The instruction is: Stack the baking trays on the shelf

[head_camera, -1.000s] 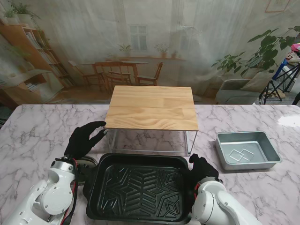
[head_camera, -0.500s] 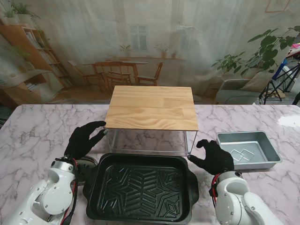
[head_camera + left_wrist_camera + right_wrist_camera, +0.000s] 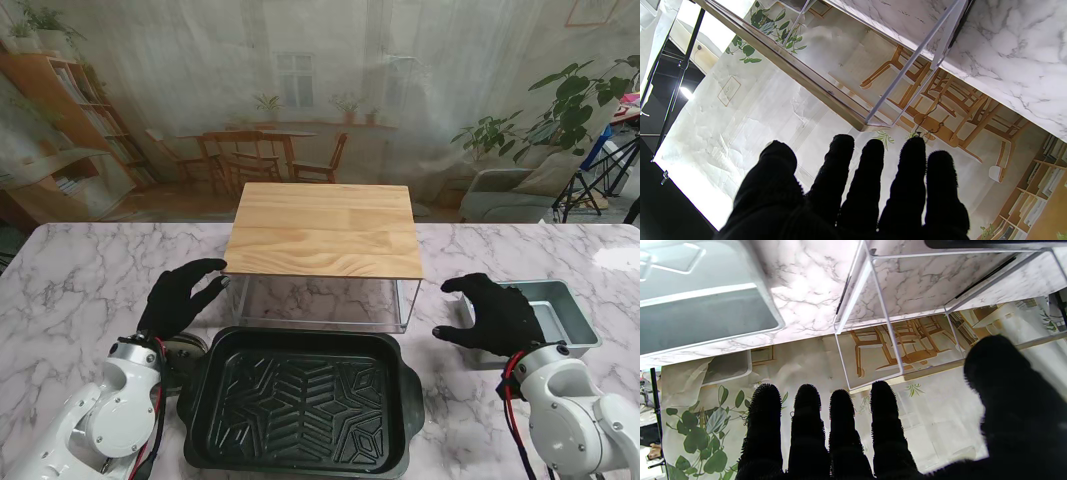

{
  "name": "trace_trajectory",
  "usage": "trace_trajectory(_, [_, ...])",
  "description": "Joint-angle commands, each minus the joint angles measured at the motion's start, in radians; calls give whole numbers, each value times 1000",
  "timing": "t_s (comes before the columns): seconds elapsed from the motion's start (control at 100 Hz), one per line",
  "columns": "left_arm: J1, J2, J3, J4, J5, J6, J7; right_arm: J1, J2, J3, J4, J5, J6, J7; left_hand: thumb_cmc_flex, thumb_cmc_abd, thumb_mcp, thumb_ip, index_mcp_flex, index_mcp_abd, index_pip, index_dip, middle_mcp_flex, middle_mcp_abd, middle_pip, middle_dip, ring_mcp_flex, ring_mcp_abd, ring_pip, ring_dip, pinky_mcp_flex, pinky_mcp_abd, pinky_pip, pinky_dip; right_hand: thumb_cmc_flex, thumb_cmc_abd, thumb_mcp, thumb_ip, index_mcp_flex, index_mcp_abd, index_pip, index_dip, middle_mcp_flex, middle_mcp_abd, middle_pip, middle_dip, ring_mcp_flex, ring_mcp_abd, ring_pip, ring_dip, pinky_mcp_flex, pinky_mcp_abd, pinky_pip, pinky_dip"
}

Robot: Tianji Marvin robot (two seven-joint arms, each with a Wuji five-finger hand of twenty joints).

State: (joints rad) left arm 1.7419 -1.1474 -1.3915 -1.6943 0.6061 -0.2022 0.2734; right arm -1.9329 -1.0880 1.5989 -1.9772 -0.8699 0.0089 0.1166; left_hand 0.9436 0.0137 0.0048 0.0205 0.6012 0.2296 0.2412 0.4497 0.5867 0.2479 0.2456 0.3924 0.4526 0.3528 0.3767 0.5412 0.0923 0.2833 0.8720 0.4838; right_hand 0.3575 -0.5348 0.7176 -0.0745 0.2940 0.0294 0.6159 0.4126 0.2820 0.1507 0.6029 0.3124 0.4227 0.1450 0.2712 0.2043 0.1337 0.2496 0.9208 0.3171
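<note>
Black baking tray (image 3: 298,412) lies flat on the counter (image 3: 70,280), nearest me, just in front of the shelf (image 3: 325,228). Silver tray (image 3: 545,315) sits well right of the shelf, partly hidden by the right hand (image 3: 492,312). Neither tray is on the shelf yet; its wooden top is bare.

Change: a second ago the right hand was at the black tray's right rim. It has since swung out to the right and now hovers over the near-left corner of the silver tray, fingers spread, holding nothing. The black tray has not moved.

Left hand (image 3: 177,295) unchanged: released, fingers extended, beside the shelf's front-left leg, clear of the black tray.

Reading: the right arm seems to have given up the big tray for the small one. Likely next step is a grasp on the silver tray's rim; no contact confirmed from these views.
</note>
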Motion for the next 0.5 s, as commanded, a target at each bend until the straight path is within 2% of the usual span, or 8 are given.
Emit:
trace_trajectory(0.0, [-1, 0, 3, 3, -1, 2, -15, 9, 12, 21, 30, -13, -9, 5, 17, 52, -26, -9, 2, 9, 2, -1, 22, 4, 14, -2, 11, 10, 23, 10, 4, -1, 18, -9, 61, -71, 2, -18, -50, 26, -20, -26, -44, -11, 1, -3, -25, -32, -73, -21, -17, -42, -26, -30])
trace_trajectory(0.13, [0, 0, 3, 2, -1, 3, -13, 24, 19, 69, 78, -60, -93, 5, 16, 53, -26, -9, 2, 10, 2, -1, 22, 5, 14, -2, 11, 11, 24, 10, 5, -3, 19, -11, 136, -152, 39, 4, -77, 12, -23, -40, -75, -44, -11, -12, -41, -51, -80, -29, -35, -67, -49, -58])
trace_trajectory(0.24, [0, -1, 2, 2, -2, 3, -11, 24, 29, 117, 98, -125, -147, 33, 17, 53, -26, -10, 3, 10, 2, -1, 23, 5, 15, -2, 12, 11, 25, 10, 6, -3, 20, -12, 143, -196, 68, 5, -112, -112, -32, -53, -75, -85, -31, -24, -48, -61, -92, -34, -62, -57, -84, -86])
trace_trajectory(0.28, [0, -1, 2, 2, -2, 3, -11, 21, 33, 134, 100, -144, -162, 47, 16, 52, -26, -10, 3, 10, 2, -2, 24, 5, 15, -2, 12, 12, 25, 10, 6, -2, 20, -12, 145, -204, 65, 4, -118, -177, -36, -61, -74, -105, -53, -34, -54, -58, -102, -35, -83, -27, -110, -102])
trace_trajectory(0.32, [1, -1, 2, 2, -2, 4, -11, 15, 36, 149, 97, -160, -171, 66, 18, 53, -25, -9, 3, 10, 2, -1, 23, 6, 15, -2, 11, 11, 25, 10, 5, -3, 20, -13, 147, -199, 44, 9, -132, -252, -39, -71, -75, -129, -82, -44, -65, -29, -119, -36, -103, 42, -144, -121])
trace_trajectory(0.36, [1, -1, 2, 2, -1, 4, -10, 10, 38, 162, 99, -178, -184, 72, 17, 53, -25, -9, 3, 10, 2, -1, 23, 5, 15, -2, 11, 11, 25, 10, 6, -2, 20, -13, 152, -188, 11, 18, -128, -305, -36, -74, -74, -143, -99, -47, -68, -8, -135, -35, -111, 82, -171, -134])
trace_trajectory(0.41, [0, -1, 2, 2, -1, 5, -10, 6, 39, 173, 104, -207, -194, 67, 19, 53, -25, -9, 2, 9, 2, -2, 22, 5, 15, -2, 11, 11, 25, 10, 5, 0, 20, -14, 152, -171, -55, 39, -122, -345, -30, -69, -74, -155, -112, -43, -67, 10, -150, -28, -108, 110, -196, -135])
trace_trajectory(0.49, [0, -1, 2, 2, -2, 5, -10, 0, 43, 188, 117, -269, -205, 57, 17, 52, -26, -9, 3, 8, 3, -1, 23, 6, 15, -2, 12, 10, 25, 10, 5, -3, 21, -14, 130, -168, -63, 48, -114, -361, -26, -65, -73, -159, -113, -39, -65, 1, -156, -25, -111, 126, -210, -135])
